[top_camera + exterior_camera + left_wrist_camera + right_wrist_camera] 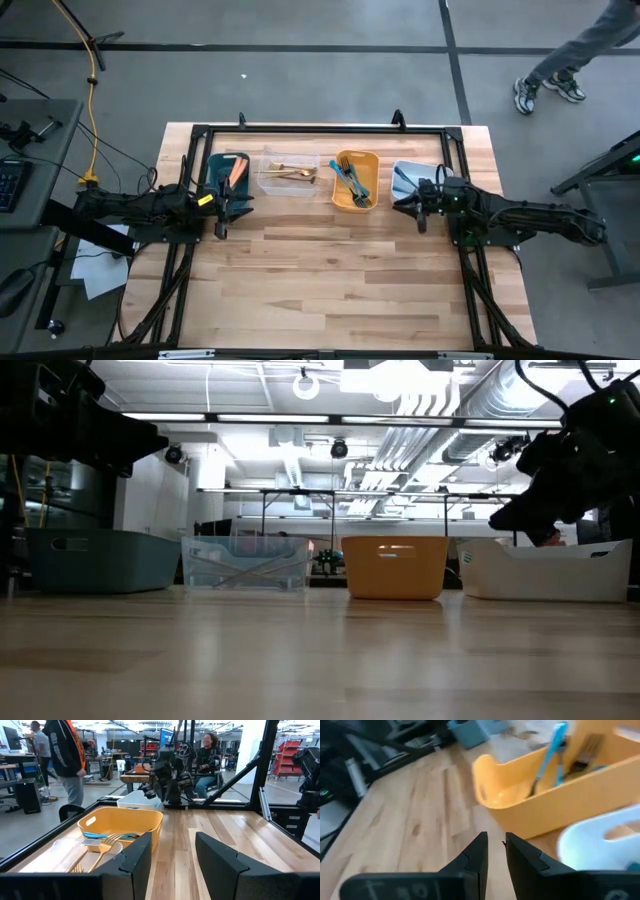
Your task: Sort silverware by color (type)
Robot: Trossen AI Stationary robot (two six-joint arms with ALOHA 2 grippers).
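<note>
Four bins in a row — teal-blue forks (352,182) in the yellow bin (356,160), gold forks (292,174) in the clear bin (270,183) — both jaws apart, empty.

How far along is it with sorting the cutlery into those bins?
It looks nearly or fully done. Salmon-orange pieces lie in the teal bin, gold ones in the clear bin, and blue ones in the yellow bin. The white bin is partly hidden. No cutlery shows on the bare table. The left gripper is open and empty; the right gripper, nearly closed, holds nothing.
</note>
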